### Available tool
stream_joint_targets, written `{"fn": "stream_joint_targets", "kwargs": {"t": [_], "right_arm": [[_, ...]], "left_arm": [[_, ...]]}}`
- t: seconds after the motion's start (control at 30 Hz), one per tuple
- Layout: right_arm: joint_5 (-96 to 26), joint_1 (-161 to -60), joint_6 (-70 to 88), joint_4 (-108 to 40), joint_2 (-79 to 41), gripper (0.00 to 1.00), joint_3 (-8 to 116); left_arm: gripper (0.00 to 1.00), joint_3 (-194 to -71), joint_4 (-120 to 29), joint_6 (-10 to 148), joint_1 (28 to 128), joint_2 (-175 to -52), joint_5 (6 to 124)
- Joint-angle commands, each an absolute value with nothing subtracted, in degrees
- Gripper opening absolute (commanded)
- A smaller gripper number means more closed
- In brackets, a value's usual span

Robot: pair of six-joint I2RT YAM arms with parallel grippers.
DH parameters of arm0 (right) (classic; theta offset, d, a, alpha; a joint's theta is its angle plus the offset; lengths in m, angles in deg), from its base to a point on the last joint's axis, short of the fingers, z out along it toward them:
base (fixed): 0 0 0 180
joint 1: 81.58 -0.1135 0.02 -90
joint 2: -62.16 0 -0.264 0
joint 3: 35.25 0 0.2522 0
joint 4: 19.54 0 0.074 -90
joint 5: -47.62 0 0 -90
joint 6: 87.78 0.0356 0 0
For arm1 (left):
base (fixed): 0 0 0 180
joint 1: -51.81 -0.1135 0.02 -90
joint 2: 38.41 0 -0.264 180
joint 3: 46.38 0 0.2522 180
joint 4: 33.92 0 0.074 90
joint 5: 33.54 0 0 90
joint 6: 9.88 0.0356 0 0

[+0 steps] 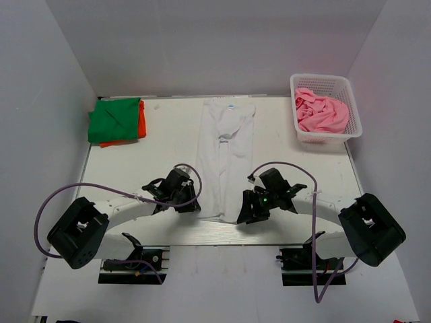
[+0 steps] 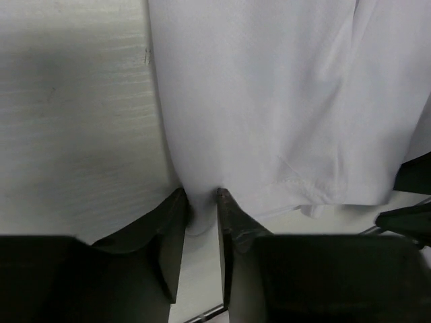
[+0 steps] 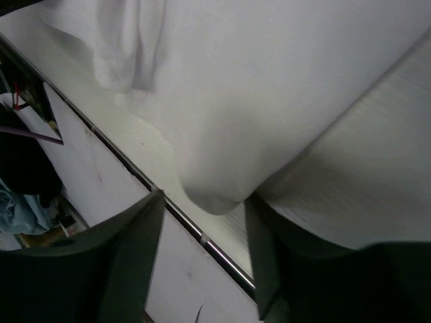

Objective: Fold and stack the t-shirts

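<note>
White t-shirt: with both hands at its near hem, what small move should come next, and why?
Probably close the right hand on the white t-shirt: its fingers straddle the hem corner with a wide gap, while the left hand looks pinched on its corner. Then both could lift.

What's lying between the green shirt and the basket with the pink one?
The white t-shirt, folded into a long strip, lies between the green t-shirt and the basket, with bare table on both sides. The top view shows it.
</note>
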State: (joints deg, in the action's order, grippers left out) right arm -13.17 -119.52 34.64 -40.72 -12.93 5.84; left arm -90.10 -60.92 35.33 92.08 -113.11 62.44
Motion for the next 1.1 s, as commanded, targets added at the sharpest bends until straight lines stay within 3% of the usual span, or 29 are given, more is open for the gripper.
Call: {"fn": "stream_joint_targets", "kwargs": {"t": [0.0, 0.03, 0.2, 0.27, 0.3, 0.37, 0.43, 0.5, 0.57, 0.77, 0.93, 1.0, 1.07], "right_arm": [[-14.3, -120.1, 35.1, -41.6, -14.1, 0.53, 5.5], [-14.6, -120.0, 35.4, -41.6, -14.5, 0.41, 5.6], [-19.1, -120.2, 35.9, -41.1, -13.9, 0.21, 6.2], [-19.5, -120.2, 35.5, -41.0, -13.7, 0.14, 6.5], [-20.2, -120.3, 34.8, -41.1, -13.6, 0.14, 7.2], [-20.8, -120.2, 34.1, -42.3, -13.3, 0.0, 8.1], [-21.2, -120.2, 34.0, -42.3, -12.6, 0.0, 7.9], [-20.9, -120.3, 33.4, -42.2, -12.6, 0.0, 8.0], [-20.4, -120.3, 33.6, -42.5, -12.5, 0.0, 8.2], [-19.5, -120.3, 33.5, -41.8, -13.0, 0.0, 7.7], [-18.8, -120.2, 33.5, -41.2, -13.8, 0.0, 7.7], [-18.5, -120.4, 33.8, -41.0, -14.0, 0.0, 7.5], [-18.3, -120.4, 33.7, -41.0, -14.0, 0.0, 7.7]], "left_arm": [[0.35, -88.1, -64.9, 36.0, 92.5, -114.3, 63.0], [0.3, -88.1, -64.9, 36.0, 92.5, -114.3, 63.5], [0.05, -87.5, -65.4, 36.0, 92.5, -112.5, 64.0], [0.05, -87.5, -65.4, 36.0, 92.5, -111.7, 64.6], [0.09, -87.5, -65.4, 36.0, 92.5, -111.1, 64.6], [0.2, -88.7, -68.3, 36.0, 92.5, -110.6, 63.8], [0.25, -89.3, -70.6, 35.4, 92.5, -110.6, 60.7], [0.41, -89.8, -73.1, 35.4, 92.5, -110.6, 59.4], [0.48, -89.8, -74.2, 35.4, 92.5, -110.6, 59.4], [0.5, -87.3, -74.2, 35.4, 92.5, -110.0, 62.1], [0.34, -86.6, -73.0, 35.9, 92.5, -110.0, 64.7], [0.24, -85.9, -73.0, 35.9, 92.5, -110.0, 65.8], [0.08, -85.4, -73.0, 35.9, 92.5, -109.5, 67.3]]}}
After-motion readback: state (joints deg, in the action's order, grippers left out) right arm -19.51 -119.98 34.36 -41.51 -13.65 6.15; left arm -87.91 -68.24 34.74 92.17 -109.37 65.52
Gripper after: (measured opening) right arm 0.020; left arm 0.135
